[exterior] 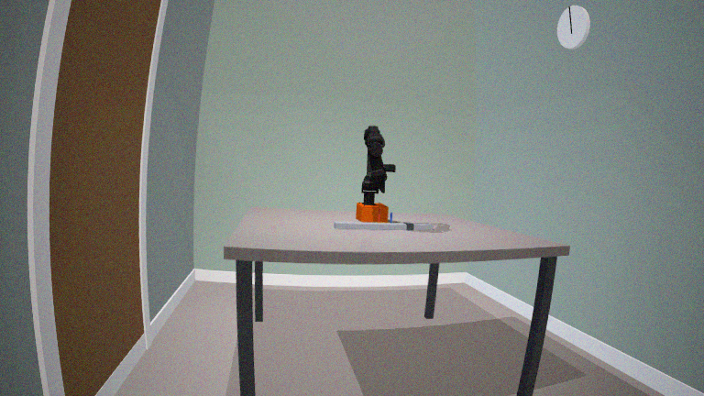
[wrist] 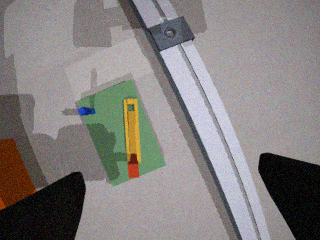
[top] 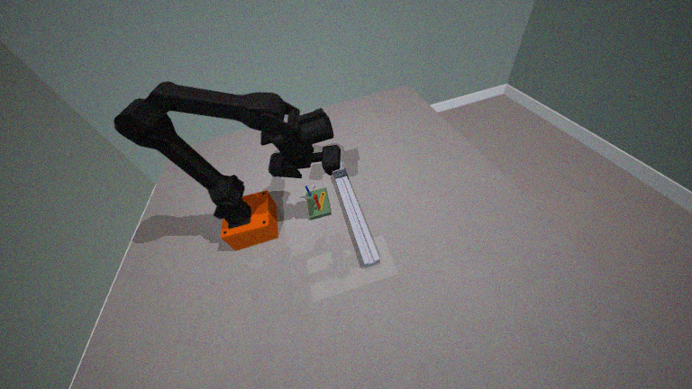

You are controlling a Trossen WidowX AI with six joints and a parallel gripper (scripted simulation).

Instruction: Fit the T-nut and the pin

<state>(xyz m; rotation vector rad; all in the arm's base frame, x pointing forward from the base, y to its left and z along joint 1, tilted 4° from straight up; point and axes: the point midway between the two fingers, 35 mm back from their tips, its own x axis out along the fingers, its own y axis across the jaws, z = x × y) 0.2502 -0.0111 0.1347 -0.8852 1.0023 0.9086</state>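
Green rectangular tray: located on the table, between the orange block-shaped base and the long aluminum rail. Blue pin: upright at the tray's edge. Yellow bar-shaped piece and red-orange handle: at the tray, ends overlapping in the wrist view. Brass nut: not distinguishable. Dark bracket with round hole: seated across the rail. Black parallel-jaw gripper: wide open, empty, above the table.

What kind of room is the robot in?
Maybe a plain workroom or lab, though I can't be sure. There's a robot arm on a table, a brown door and a round wall clock.
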